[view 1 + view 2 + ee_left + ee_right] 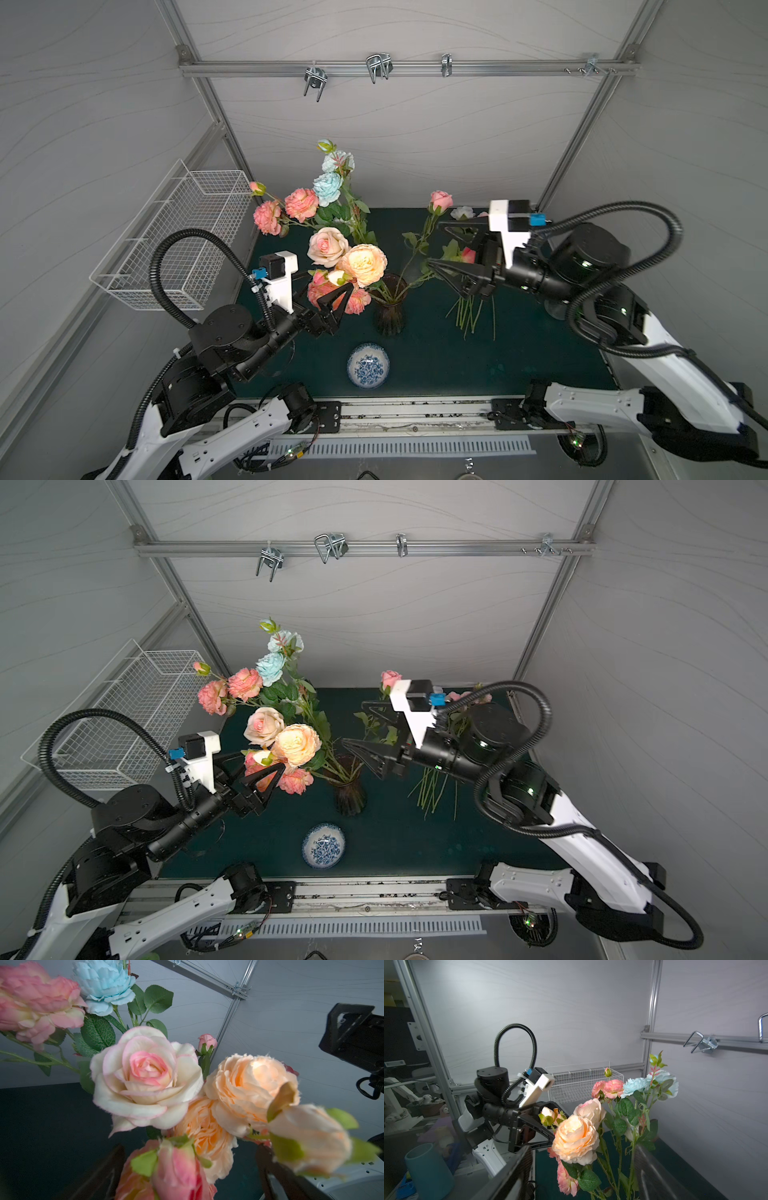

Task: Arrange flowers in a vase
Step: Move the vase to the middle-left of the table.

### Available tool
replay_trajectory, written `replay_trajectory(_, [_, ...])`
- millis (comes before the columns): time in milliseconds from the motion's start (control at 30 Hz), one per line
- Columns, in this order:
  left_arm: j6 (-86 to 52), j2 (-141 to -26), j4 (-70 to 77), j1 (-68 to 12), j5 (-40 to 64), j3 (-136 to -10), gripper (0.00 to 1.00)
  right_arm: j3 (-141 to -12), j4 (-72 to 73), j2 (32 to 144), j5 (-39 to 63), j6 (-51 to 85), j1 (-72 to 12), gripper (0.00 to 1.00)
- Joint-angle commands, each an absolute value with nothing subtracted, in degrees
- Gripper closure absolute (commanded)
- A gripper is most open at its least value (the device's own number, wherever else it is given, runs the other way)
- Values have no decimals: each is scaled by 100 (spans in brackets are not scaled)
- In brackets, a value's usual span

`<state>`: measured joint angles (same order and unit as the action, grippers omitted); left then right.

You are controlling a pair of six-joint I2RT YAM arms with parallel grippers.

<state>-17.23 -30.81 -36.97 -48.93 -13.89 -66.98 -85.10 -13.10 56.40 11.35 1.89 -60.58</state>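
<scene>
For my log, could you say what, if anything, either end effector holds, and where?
Nothing is held: the left end effector and the right end effector both stand open.

Pink, peach, cream and pale blue flowers (365, 259); dark vase (388, 316); near the vase, a blue-and-white patterned bowl (368, 365); dark teal table (457, 365).

I'm running this from afar, and it is plainly a robotics lab cell. Grey panels on an aluminium frame (415, 68) wall in the dark green worktop (436, 365). Metal hooks (316, 81) hang behind it, a wire basket (183, 237) is mounted beside it, and another white robot arm (402, 1093) stands beyond it, outside the cell.
</scene>
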Motion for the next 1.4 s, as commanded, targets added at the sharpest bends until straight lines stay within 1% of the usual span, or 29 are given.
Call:
replay_trajectory(0, [-1639, -3094, -3472, -4913, -1361, -6927, 1, -7732, -1341, 4970, 815, 129, -6099, 19])
replay_trajectory(133, [-1609, -3109, -3472, -4914, -1370, -6991, 1, -6848, -1479, 4318, 191, 311, -6097, 11])
replay_trajectory(467, [-1486, -3111, -3439, -4906, -1324, -7300, 0, -4759, -2300, 2962, -302, 987, -6099, 9])
replay_trajectory(500, [-1477, -3114, -3429, -4913, -1293, -7337, 0, -4550, -2343, 2822, -334, 1062, -6100, 1])
replay_trajectory(667, [-1470, -3131, -3393, -4913, -1240, -7494, 1, -3728, -2214, 2580, -267, 1465, -6100, 3])
replay_trajectory(867, [-1468, -3052, -3400, -4914, -1320, -7721, 1, -3096, -1700, 2780, -254, 1661, -6100, 4])
replay_trajectory(933, [-1566, -2996, -3541, -4917, -1573, -7787, 4, -2940, -1479, 2954, -235, 1737, -6100, 4])
replay_trajectory(1033, [-1783, -2742, -3773, -4913, -2088, -7600, 8, -2641, -1071, 3151, -303, 1856, -6099, 4])
replay_trajectory(1167, [-2130, -2199, -4047, -4913, -2895, -7113, 8, -2290, -260, 3528, -348, 1875, -6074, 5])
replay_trajectory(1267, [-2492, -1776, -4267, -4914, -3471, -6820, 9, -2105, 414, 4142, -259, 1846, -5993, 5])
replay_trajectory(1367, [-2922, -1416, -4605, -4914, -3957, -6652, 17, -1871, 1247, 4764, -1, 1887, -5805, 5])
